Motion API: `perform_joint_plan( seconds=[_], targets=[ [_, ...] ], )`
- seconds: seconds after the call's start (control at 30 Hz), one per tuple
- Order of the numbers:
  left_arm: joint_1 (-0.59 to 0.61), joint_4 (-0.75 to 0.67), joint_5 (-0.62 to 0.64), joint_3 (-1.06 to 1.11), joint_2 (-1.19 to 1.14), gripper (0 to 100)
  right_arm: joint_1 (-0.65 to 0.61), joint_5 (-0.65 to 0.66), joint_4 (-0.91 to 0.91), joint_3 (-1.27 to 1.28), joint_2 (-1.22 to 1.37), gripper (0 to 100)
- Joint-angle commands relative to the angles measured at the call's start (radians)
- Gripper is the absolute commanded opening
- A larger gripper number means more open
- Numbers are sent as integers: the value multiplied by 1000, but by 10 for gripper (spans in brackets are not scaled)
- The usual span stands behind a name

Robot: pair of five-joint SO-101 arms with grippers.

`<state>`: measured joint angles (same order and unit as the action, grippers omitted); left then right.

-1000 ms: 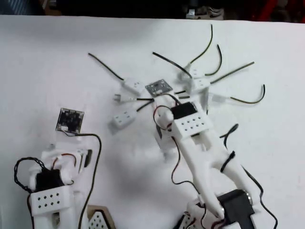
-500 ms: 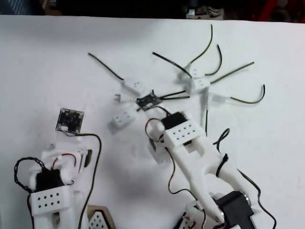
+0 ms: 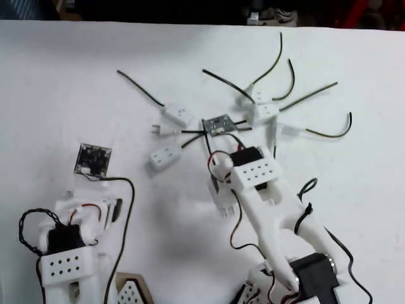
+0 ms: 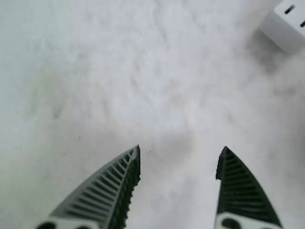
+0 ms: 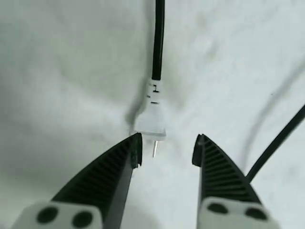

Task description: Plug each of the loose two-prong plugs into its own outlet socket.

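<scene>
From above, the white worktop (image 3: 57,76) has the left arm (image 3: 63,263) tucked into the lower left corner, and the right arm (image 3: 272,215) stretches from the lower right up toward the middle. Near the centre lies a loose plug (image 3: 158,130) with its prongs pointing left. A white socket block (image 3: 166,156) sits just below it, and a second socket block (image 3: 178,114) just above trails a dark cord to the upper left. More white pieces and curling cords bunch together in a tangle (image 3: 261,112) at the upper right. Seen from its own wrist, the right hand (image 5: 167,144) is spread. A white two-prong plug (image 5: 151,119) on a black cord lies flat just beyond its tips, nearer one finger, with the prongs aimed back at the hand. The left hand (image 4: 178,155) is spread too, above the worktop, with the corner of a slotted block (image 4: 286,21) well beyond its tips.
</scene>
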<state>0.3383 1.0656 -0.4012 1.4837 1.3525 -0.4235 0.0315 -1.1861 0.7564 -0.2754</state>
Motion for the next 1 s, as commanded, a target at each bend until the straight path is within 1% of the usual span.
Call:
perform_joint_plan(
  seconds=[0.0,0.3,0.57,0.77,0.97],
  targets=[
    [12,3,-14,-5,21,256,15,-12,44,18,-25,173],
    [12,3,-14,-5,21,256,12,-14,91,48,-16,173],
    [12,3,-14,-5,21,256,5,-61,137,-6,177,173],
    [12,3,-14,-5,21,256,-35,-64,120,-14,203,171],
    [12,3,-14,-5,21,256,-53,-64,107,-21,211,108]
  ],
)
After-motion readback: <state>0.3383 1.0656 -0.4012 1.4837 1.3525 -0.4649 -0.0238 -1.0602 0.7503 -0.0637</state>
